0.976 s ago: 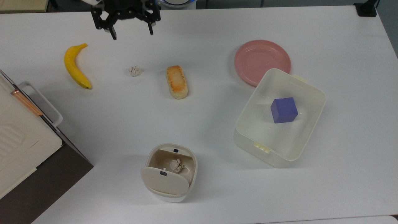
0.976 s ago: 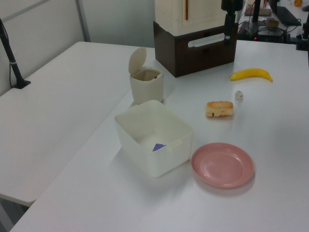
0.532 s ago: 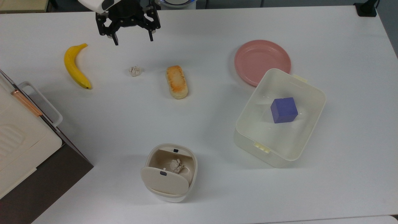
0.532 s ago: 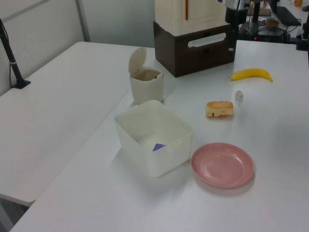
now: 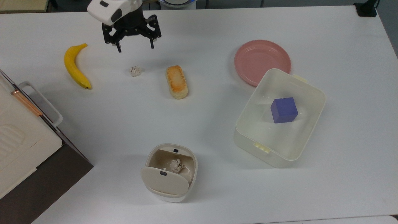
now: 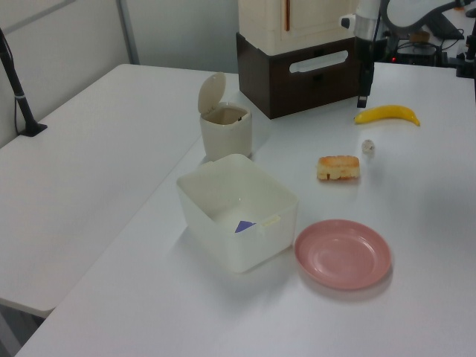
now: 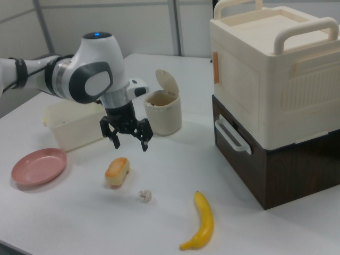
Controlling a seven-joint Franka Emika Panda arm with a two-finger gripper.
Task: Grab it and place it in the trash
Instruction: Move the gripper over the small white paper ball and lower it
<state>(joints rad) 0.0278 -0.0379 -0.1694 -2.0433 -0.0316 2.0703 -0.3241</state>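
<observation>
A: Gripper (image 5: 135,49) status, top view?
B: Fingers spread wide, nothing between them. It hangs over the white table (image 5: 217,31), above the tiny paper wad (image 5: 135,71) in frame, w/ clear table between.
A: Wad position?
B: On the table btwn the banana (image 5: 75,66) and the bread roll (image 5: 176,81). Trash bin (image 5: 169,172) sits well apart near the frame's bottom, flap lid open, a bigger wad (image 5: 175,165) inside. Rect. tub (image 5: 279,117) holds a blue cube (image 5: 284,109); pink plate (image 5: 262,61) next to it.
A: Left view?
B: Gripper (image 6: 363,100) near the dark cabinet (image 6: 301,74). Wad (image 6: 367,146) lies below it in frame, btwn banana (image 6: 387,114) and roll (image 6: 338,166).
A: Right view?
B: Gripper (image 7: 129,142) open, raised above the roll (image 7: 117,171). Wad (image 7: 145,196) on the table nearer the camera. Bin (image 7: 162,110) behind, lid up.
</observation>
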